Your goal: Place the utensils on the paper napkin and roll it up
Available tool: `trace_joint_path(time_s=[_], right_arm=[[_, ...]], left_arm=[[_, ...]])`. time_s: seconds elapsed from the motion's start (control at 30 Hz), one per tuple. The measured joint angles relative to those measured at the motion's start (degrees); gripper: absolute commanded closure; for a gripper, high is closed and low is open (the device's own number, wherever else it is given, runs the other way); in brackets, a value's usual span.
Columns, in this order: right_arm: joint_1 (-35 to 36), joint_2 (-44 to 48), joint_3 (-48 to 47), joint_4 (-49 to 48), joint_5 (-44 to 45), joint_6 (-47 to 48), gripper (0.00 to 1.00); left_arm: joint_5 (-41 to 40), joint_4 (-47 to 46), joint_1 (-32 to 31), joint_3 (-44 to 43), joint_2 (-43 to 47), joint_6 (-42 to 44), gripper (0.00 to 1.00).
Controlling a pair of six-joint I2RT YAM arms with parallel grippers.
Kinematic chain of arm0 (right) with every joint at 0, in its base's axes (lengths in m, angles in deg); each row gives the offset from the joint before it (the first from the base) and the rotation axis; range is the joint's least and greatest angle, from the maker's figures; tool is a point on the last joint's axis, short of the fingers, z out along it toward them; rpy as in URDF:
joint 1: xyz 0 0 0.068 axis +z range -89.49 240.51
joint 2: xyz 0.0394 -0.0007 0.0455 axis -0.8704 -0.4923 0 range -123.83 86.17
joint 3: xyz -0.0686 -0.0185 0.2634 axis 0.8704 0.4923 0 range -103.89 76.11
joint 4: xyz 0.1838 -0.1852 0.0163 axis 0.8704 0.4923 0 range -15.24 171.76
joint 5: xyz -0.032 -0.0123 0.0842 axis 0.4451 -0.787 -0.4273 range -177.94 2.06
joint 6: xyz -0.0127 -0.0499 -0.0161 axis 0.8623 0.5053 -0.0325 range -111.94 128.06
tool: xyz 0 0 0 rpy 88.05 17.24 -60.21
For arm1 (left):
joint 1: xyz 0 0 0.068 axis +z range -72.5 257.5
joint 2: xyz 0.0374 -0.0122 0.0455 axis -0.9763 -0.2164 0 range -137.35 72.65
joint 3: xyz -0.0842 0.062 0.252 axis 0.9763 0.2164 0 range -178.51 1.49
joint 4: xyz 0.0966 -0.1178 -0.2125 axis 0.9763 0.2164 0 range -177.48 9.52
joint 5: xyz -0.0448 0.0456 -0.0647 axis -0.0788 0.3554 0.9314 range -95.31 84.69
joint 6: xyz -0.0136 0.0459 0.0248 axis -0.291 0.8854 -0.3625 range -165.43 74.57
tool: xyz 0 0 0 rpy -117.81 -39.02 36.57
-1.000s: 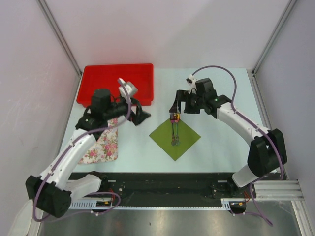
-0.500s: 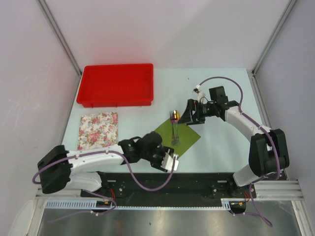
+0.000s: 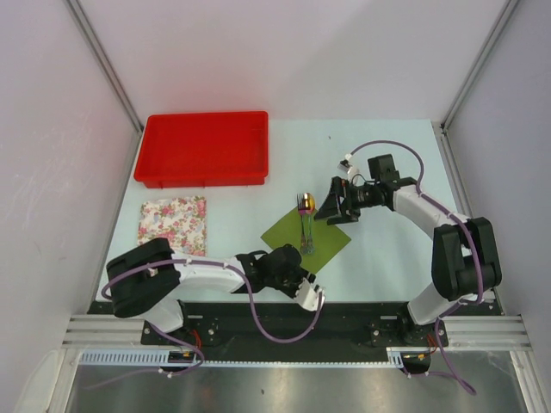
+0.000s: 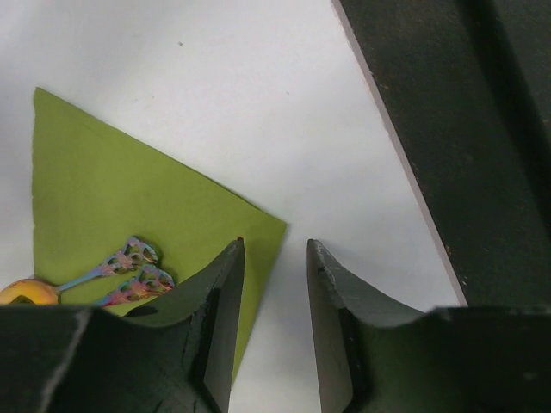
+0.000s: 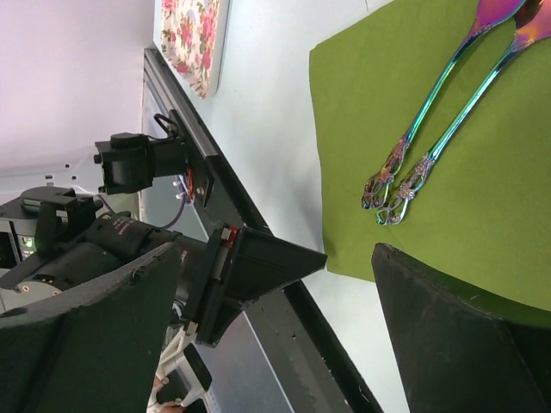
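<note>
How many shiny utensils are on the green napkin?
2. Both utensils lie on the green napkin, side by side, parallel. Nothing seems hidden.

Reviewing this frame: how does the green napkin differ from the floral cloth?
The green napkin is plain olive; the floral cloth is patterned in pink and white. The napkin lies turned like a diamond, one corner toward the arms; the cloth lies square to the table edges. The napkin carries two utensils; the cloth carries nothing. Both lie spread out on the table.
</note>
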Motion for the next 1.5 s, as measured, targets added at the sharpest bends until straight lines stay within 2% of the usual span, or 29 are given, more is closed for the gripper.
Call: trace_joint_path(time_s=[0.17, 0.37, 0.53, 0.6, 0.8, 1.0, 1.2, 1.5], right_arm=[[-0.17, -0.87, 0.00, 0.00, -0.15, -0.02, 0.03], [-0.24, -0.90, 0.00, -0.09, -0.22, -0.26, 0.03], [-0.33, -1.16, 0.02, -0.13, -0.22, -0.55, 0.03], [-0.33, -1.31, 0.11, -0.15, -0.20, -0.61, 0.03], [-0.33, -1.46, 0.57, -0.26, -0.22, -0.66, 0.03], [-0.33, -1.46, 0.90, -0.33, -0.17, -0.66, 0.03], [-0.33, -1.46, 1.46, -0.44, -0.13, -0.70, 0.05], [-0.48, -1.46, 1.68, -0.57, 0.37, -0.74, 0.09]], left_arm=[[-0.87, -4.00, -0.37, 0.04, -2.08, 1.55, 0.64], [-1.22, -6.71, -0.52, 0.15, -3.54, 2.36, 0.81], [-0.90, -6.75, -0.55, 0.52, -3.56, 2.34, 0.89], [-0.76, -6.47, -0.63, 0.52, -3.54, 2.19, 1.00], [-0.50, -4.85, -1.49, 0.15, -3.26, 0.52, 1.00], [1.73, 0.79, -1.66, -3.17, -2.73, -4.85, 1.00], [6.97, 5.77, 2.58, -10.34, -2.73, -10.40, 1.00], [11.58, 8.92, 8.28, -13.44, -2.82, -14.08, 1.00]])
